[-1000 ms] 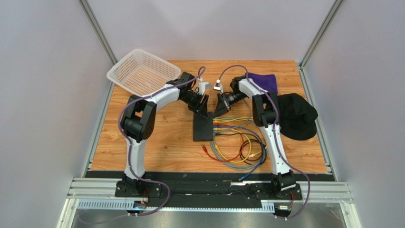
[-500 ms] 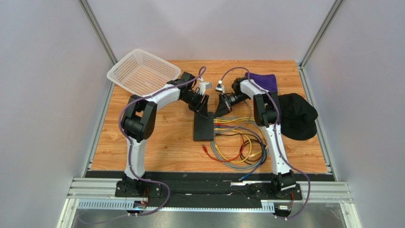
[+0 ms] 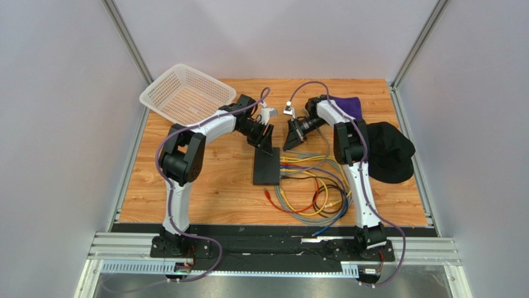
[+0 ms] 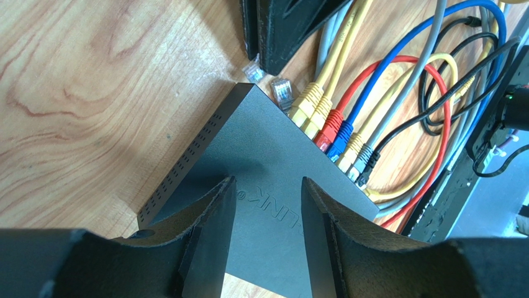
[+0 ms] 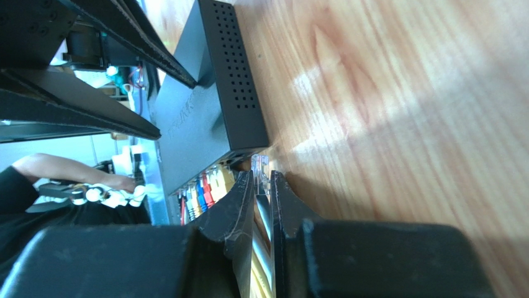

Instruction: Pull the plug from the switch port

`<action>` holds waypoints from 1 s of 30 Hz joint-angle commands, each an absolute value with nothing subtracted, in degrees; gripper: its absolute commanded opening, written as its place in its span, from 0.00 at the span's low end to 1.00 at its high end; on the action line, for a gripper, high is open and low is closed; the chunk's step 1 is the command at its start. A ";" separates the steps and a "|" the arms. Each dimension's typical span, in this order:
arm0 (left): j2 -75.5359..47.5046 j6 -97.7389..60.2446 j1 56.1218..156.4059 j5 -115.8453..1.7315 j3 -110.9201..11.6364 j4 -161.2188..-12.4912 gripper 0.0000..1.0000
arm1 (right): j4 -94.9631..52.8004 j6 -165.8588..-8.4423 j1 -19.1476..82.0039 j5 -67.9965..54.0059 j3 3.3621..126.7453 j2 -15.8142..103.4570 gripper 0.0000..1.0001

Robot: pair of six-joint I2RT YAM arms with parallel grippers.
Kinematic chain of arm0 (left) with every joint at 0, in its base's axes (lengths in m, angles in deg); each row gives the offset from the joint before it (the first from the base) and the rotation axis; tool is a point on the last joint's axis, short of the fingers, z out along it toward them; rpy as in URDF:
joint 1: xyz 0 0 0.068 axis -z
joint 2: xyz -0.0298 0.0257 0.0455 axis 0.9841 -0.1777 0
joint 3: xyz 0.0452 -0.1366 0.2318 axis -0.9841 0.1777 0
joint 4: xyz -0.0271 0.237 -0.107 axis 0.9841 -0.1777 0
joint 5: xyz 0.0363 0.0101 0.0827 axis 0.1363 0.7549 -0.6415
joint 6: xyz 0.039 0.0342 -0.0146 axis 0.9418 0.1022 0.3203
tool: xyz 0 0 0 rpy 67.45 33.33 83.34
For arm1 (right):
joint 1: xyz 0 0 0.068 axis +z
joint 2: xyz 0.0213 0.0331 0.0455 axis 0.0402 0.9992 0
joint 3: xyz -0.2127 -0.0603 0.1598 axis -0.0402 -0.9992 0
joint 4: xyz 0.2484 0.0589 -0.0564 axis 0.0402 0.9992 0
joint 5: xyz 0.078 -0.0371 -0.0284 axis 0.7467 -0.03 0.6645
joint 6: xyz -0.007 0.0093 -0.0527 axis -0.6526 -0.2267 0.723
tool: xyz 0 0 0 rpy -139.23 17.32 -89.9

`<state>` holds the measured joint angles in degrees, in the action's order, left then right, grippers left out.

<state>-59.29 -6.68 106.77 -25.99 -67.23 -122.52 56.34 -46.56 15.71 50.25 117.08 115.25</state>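
R claw (image 5: 261, 180): clenched on clear plug (image 5: 259, 164), seemingly at switch (image 5: 205, 118) corner.
L claw (image 4: 268, 183): spread, set over switch top.
Cables (image 4: 335, 127): plugged along edge.

The switch (image 4: 267, 155) top bears embossed "LINK" beside a ® mark

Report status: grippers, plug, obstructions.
Left gripper open over switch. Right gripper shut on clear plug at switch corner. Coloured cables crowd adjacent ports.
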 commanded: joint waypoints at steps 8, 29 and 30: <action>-63.06 -4.09 107.10 -30.95 -66.24 -125.35 0.55 | 58.75 -45.18 11.19 45.05 117.01 102.42 0.00; -55.16 -8.83 106.40 -29.63 -70.55 -123.51 0.64 | 19.98 -70.67 9.15 16.37 111.34 90.73 0.57; -54.11 -9.53 105.87 -29.63 -70.98 -123.33 0.66 | 20.42 -70.06 9.42 18.04 109.58 89.14 0.61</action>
<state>-59.36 -7.83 106.75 -27.23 -69.04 -123.15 23.75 -68.19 8.13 13.70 112.22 96.38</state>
